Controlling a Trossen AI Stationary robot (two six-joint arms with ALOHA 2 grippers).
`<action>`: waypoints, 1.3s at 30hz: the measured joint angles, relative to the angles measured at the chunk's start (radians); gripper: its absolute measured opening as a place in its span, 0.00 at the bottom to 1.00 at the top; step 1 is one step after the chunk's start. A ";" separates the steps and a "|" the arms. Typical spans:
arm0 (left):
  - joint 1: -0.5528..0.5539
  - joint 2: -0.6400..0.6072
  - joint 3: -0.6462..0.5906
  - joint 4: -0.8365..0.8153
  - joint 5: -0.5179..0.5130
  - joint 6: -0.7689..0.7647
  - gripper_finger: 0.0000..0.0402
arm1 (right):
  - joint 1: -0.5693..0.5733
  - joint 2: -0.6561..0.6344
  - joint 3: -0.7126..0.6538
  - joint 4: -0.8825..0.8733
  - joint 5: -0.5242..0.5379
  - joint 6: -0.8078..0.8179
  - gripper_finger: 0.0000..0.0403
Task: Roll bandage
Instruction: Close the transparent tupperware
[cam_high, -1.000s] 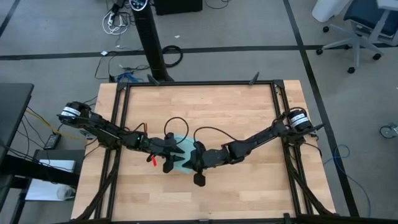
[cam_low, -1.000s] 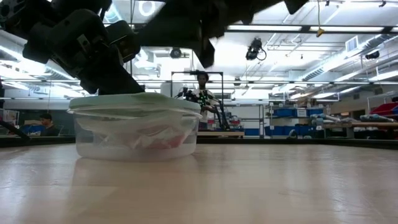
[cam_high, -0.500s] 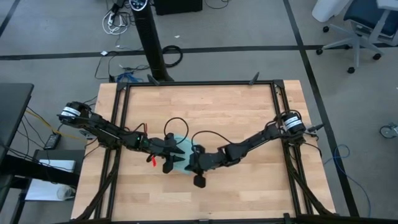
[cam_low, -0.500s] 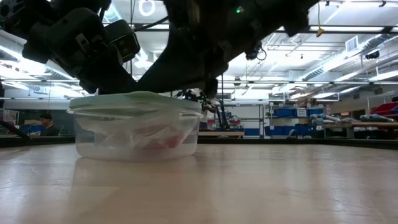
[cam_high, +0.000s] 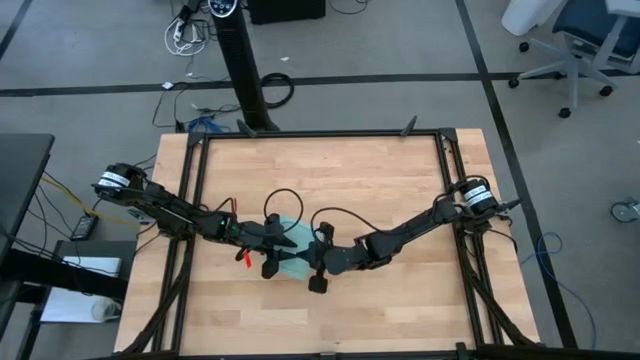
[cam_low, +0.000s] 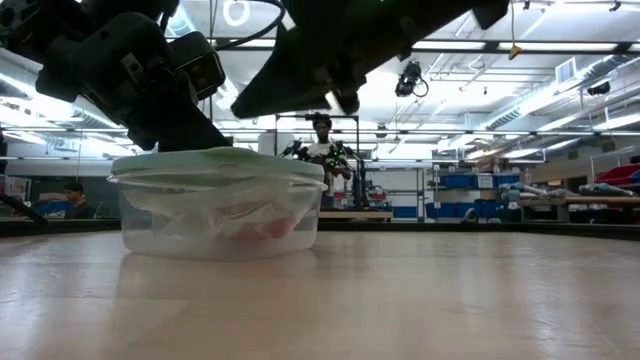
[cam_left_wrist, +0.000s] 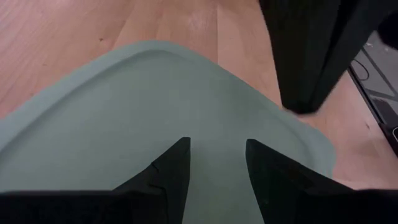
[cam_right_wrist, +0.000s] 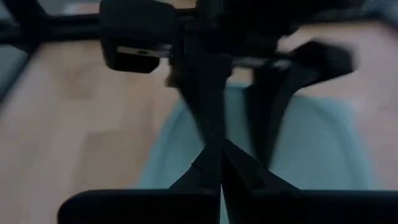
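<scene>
A clear container (cam_low: 150, 215) with a pale blue-green lid (cam_left_wrist: 124, 112) stands mid-table (cam_high: 292, 262). Through its wall I see the red bandage (cam_low: 272, 228) lying inside among crinkled plastic. My left gripper (cam_left_wrist: 217, 149) comes in from the table's left and slants down onto the lid's top, its fingers open (cam_high: 290, 247). My right gripper (cam_right_wrist: 219, 165) is shut. It hangs above the lid's right edge, clear of it (cam_low: 345, 100). My left gripper has its open fingertips (cam_left_wrist: 181, 146) down at the lid's top, slanting from the table's left. I cannot tell whether they touch the lid. Nothing is between the fingers.
Bare wooden tabletop (cam_high: 380, 180) lies around the container on all sides. A black frame (cam_high: 320, 133) runs along the table's edges. Beyond the table, a person (cam_low: 72, 197) sits at the far left of the room.
My right gripper dipped toward the lid's right edge, then came back up above it, and its wrist rolled. It stayed shut throughout. The container and the bandage have not moved.
</scene>
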 joint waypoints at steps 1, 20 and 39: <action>0.000 0.000 0.000 0.000 0.000 0.000 0.40 | 0.009 0.000 0.000 0.003 0.040 -0.040 0.00; 0.000 0.000 0.000 0.006 0.004 -0.007 0.40 | -0.074 -0.002 0.001 0.113 -0.224 0.344 0.01; 0.000 -0.001 0.000 0.006 0.010 -0.007 0.40 | -0.156 0.000 -0.383 1.014 -0.404 0.767 0.00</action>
